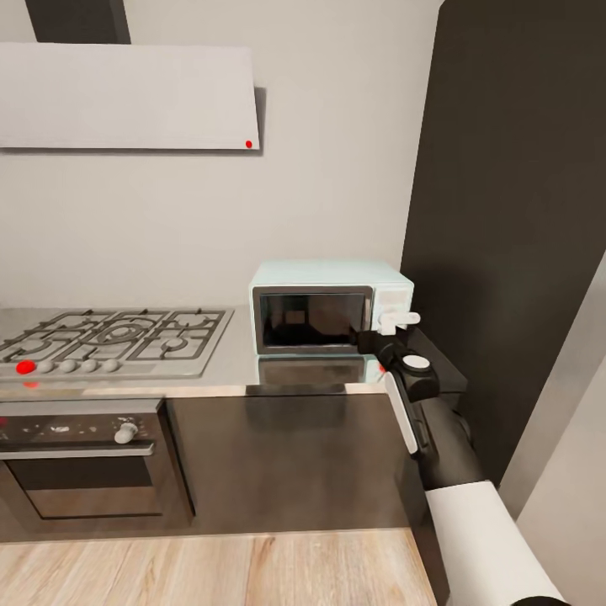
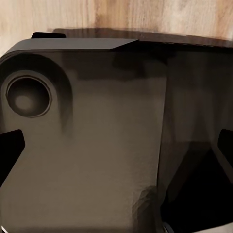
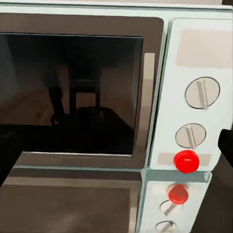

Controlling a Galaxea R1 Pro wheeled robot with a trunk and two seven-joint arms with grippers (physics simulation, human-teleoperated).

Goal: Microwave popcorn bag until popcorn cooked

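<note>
At the left of the head view we see the steel gas hob with grates [image 1: 114, 337] and the dark built-in oven with a knob [image 1: 84, 459] below it; the left claw is open, since the left wrist view gives its fingers wide apart at both edges, with a dark rounded body over wood floor. Moving right, the boxy pale mint-blue microwave with a silver-framed dark glass door [image 1: 328, 307] stands on the glossy grey countertop [image 1: 227, 370], its door shut and facing us, its long axis running side to side along the wall. Right again, the right gripper [image 1: 396, 321] sits just at the white knob panel [image 3: 194, 97], near the red button [image 3: 186, 160]; whether its fingers are apart or together we cannot tell. We find no popcorn bag on the visible worktop, and cannot see through the dark glass. We judge the heating step is in hand; next comes a careful press or turn at the controls.
</note>
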